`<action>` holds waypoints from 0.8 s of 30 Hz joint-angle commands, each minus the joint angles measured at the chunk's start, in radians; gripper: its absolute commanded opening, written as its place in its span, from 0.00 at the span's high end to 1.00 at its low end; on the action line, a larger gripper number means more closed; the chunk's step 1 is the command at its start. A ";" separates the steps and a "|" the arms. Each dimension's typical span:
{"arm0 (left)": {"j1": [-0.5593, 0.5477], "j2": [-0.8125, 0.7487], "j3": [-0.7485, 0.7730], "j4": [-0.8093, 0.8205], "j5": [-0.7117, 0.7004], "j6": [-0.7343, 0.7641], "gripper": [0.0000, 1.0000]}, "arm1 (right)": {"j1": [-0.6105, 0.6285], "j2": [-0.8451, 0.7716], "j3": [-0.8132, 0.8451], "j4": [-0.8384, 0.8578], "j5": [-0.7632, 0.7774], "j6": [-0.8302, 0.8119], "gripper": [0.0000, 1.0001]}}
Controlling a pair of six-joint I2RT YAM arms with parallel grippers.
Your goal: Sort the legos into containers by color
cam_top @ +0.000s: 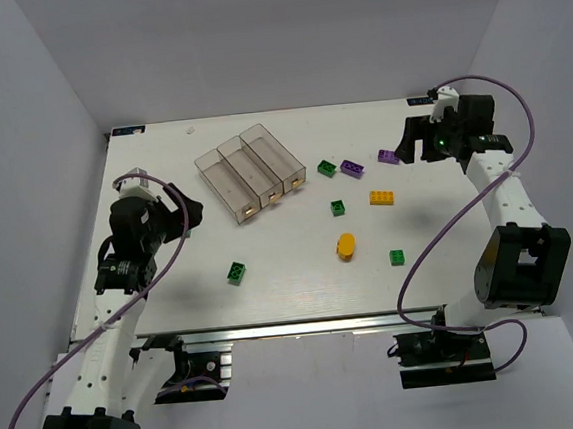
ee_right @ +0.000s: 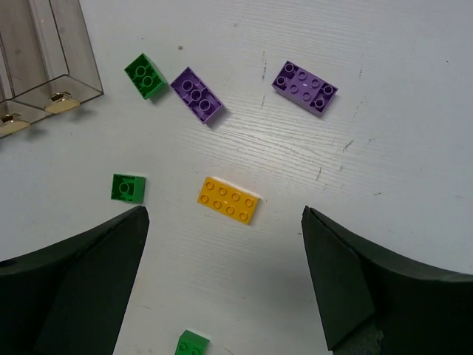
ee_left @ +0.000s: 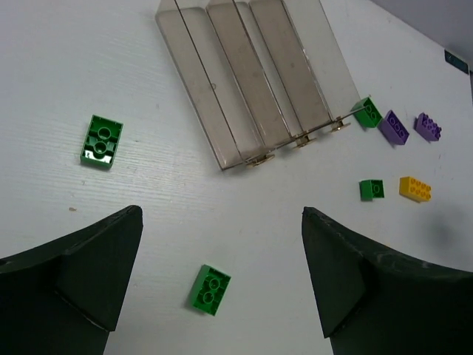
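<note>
Three joined smoky containers [cam_top: 248,173] lie at the back centre of the table, all empty. To their right, two purple legos [cam_top: 352,169] [cam_top: 389,156] lie beyond a green one [cam_top: 327,168]. A yellow-orange rectangular brick [cam_top: 382,197], a yellow-orange oval [cam_top: 346,245] and more green bricks [cam_top: 338,207] [cam_top: 398,257] [cam_top: 236,271] lie scattered nearer the front. My left gripper [ee_left: 222,212] is open above a green brick [ee_left: 209,289], left of the containers [ee_left: 251,81]. My right gripper [ee_right: 225,211] is open above the yellow-orange brick [ee_right: 228,200], with the purple bricks [ee_right: 196,95] [ee_right: 304,87] beyond it.
Another green brick [ee_left: 102,140] lies left of the bins, hidden under the left arm in the top view. Grey walls close in the white table [cam_top: 173,295] on three sides. Tan labels mark the bins' near ends [ee_right: 59,102].
</note>
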 commanded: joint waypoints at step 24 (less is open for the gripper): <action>0.008 0.341 0.067 -0.158 -0.188 0.004 0.11 | 0.250 -0.103 -0.162 -0.109 -0.472 -0.506 0.20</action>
